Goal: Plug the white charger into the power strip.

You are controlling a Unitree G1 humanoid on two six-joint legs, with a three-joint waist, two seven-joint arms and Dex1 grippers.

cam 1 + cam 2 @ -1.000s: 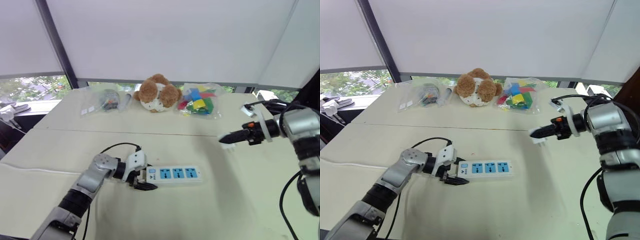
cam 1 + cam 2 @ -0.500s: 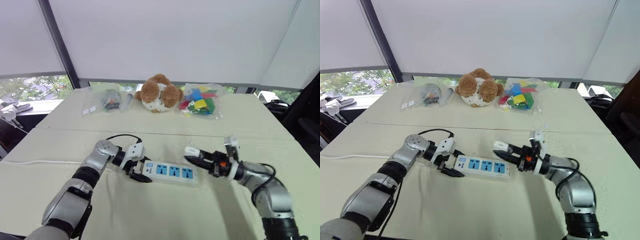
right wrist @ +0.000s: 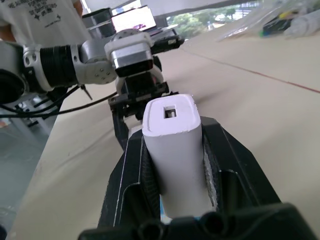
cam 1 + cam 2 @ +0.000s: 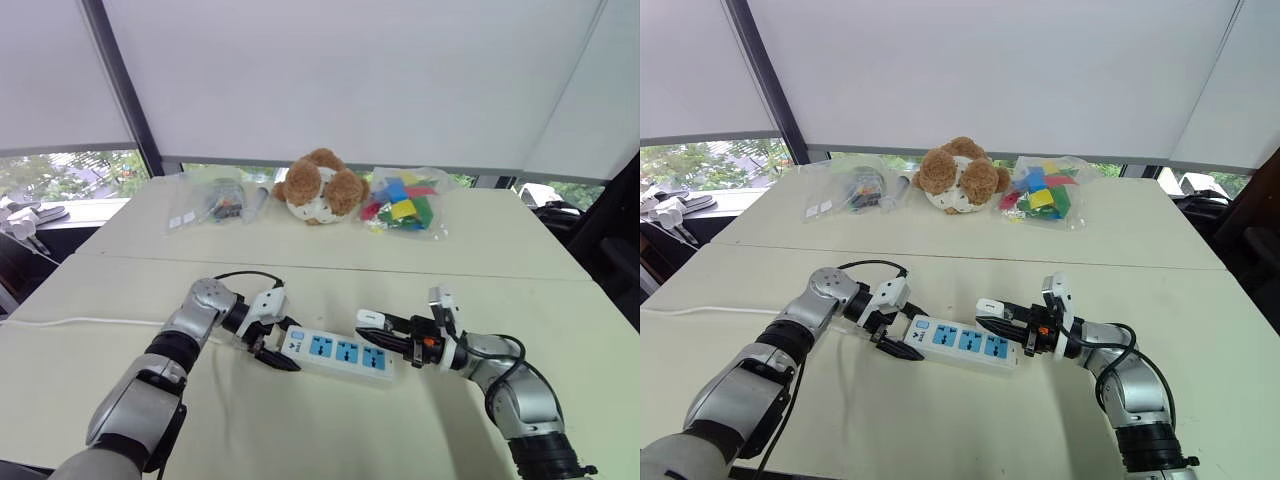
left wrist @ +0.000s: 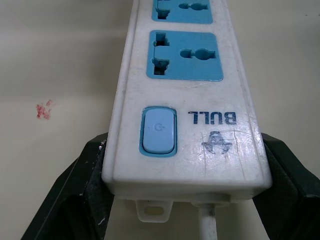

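Black-fingered, our right tool point(image 4: 992, 312) is clamped on the small white rounded plastic charger point(image 3: 175, 145), holding it roughly upright just above the far end of the long flat white plastic power strip with blue socket faces point(image 4: 338, 351). Our left tool point(image 4: 277, 355) pinches the strip's switch end, steadying it on the cream tabletop point(image 4: 300, 430). To plug well, we should keep the charger upright so its prongs, which we cannot see, face down, square it over one socket, then press straight while bracing the strip.
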